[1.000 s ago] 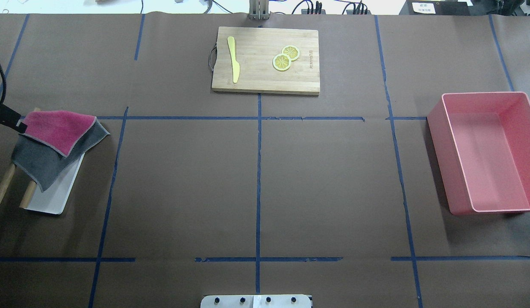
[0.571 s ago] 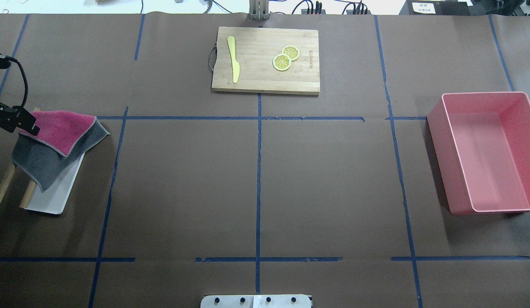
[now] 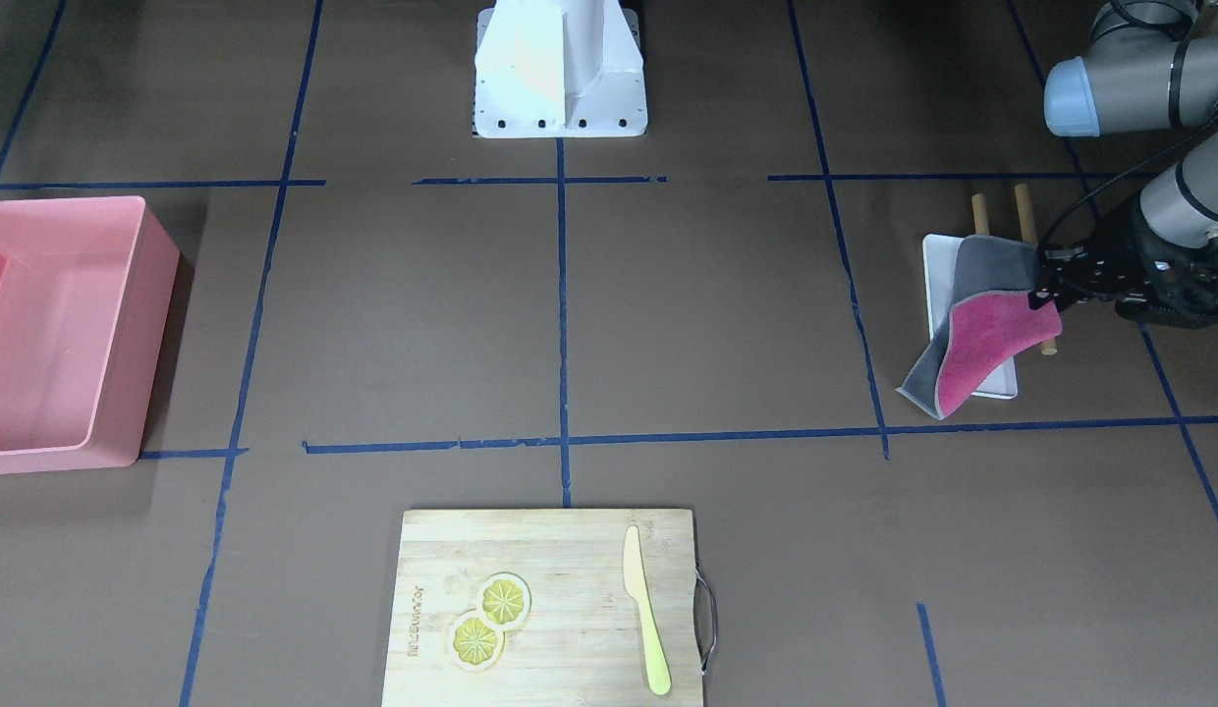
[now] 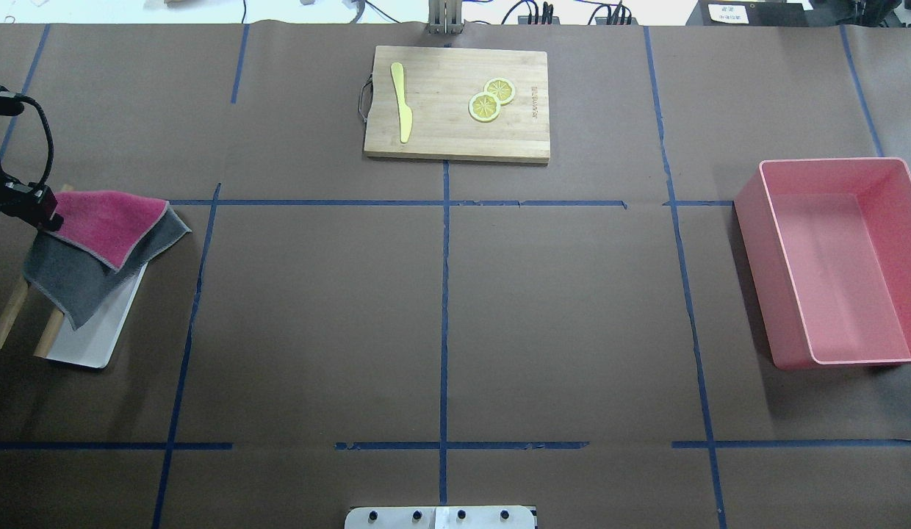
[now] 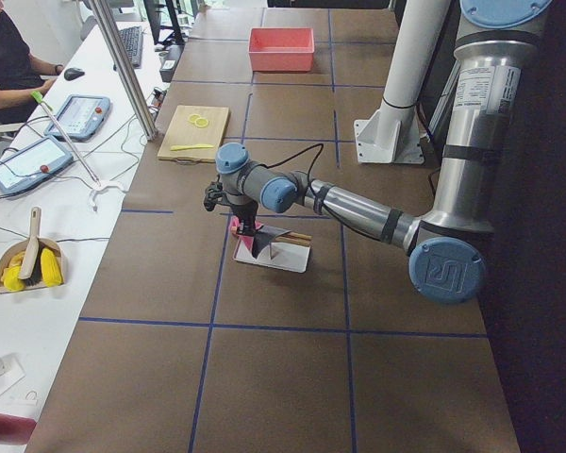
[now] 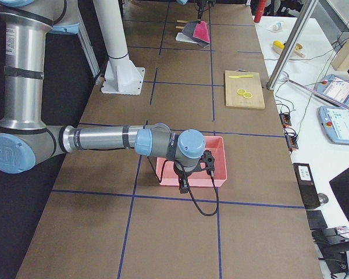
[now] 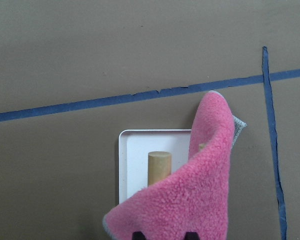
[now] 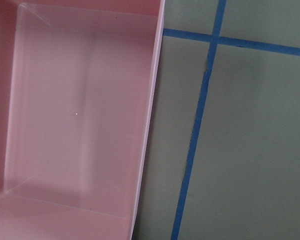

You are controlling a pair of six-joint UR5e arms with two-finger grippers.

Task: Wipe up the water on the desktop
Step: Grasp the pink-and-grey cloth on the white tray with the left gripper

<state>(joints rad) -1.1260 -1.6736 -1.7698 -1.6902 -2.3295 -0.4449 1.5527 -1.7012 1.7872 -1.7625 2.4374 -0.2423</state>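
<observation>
pink cloth [image 3: 982, 346] pinched, left end effector [image 3: 1047, 294]

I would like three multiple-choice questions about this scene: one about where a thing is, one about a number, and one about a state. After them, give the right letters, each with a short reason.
1. Where does the yellow knife lie?
A. on the wooden cutting board
B. in a drawer
C. on the floor

2. How many lemon slices are on the board?
A. one
B. two
C. four

3. In what state is the pink and grey cloth?
A. spread flat on the cutting board
B. held at one edge by the left tool, drooping over the white tray
C. rolled up beside the knife

Answers:
1 A, since the overhead view shows the knife on the board's left part.
2 B, since two slices lie there, one overlapping the other.
3 B, since the front view shows the tool pinching the cloth's edge above the tray.
</observation>
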